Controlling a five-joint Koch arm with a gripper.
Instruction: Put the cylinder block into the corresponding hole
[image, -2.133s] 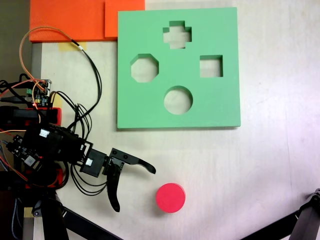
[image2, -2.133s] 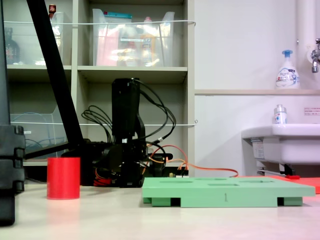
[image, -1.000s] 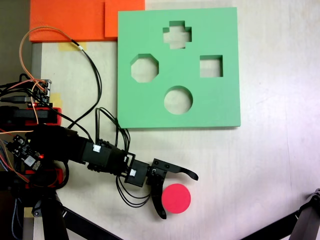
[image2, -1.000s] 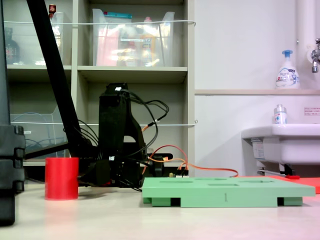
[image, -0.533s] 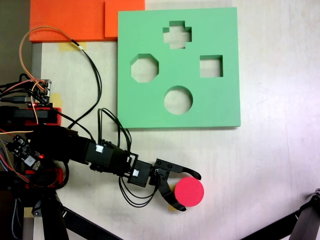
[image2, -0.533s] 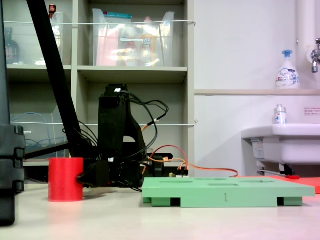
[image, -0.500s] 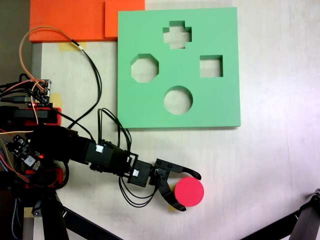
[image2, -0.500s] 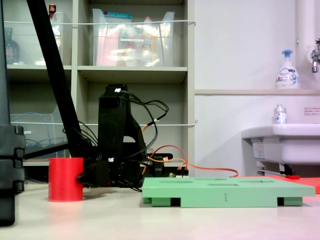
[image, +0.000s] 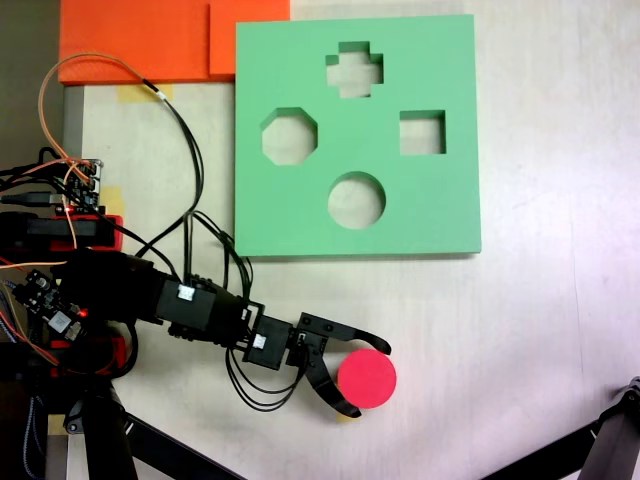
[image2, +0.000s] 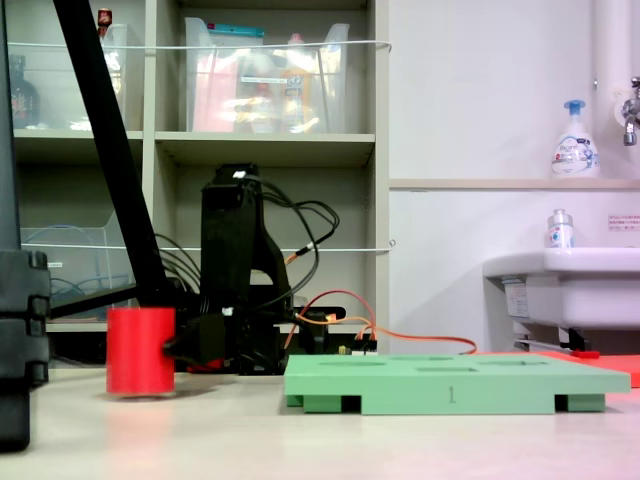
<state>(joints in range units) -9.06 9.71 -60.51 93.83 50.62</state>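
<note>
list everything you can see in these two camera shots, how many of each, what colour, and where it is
cylinder block: one, bright red, low on the table in the top-down fixed view, between the end effector's jaws
green foam board: one, green, upper middle of the table, flat
cut-outs: four in the board: cross, octagon, square, circular hole
orange foam sheets: two, orange, top left, overlapping
table: one, off-white
shelf unit with clear bins: one, beige, behind the arm in the side fixed view
sink: one, white, right
pump bottle: one, white with blue top, on the ledge above the sink
arm with cables: one, black, left
end effector: one, black, jaws either side of the cylinder block
</note>
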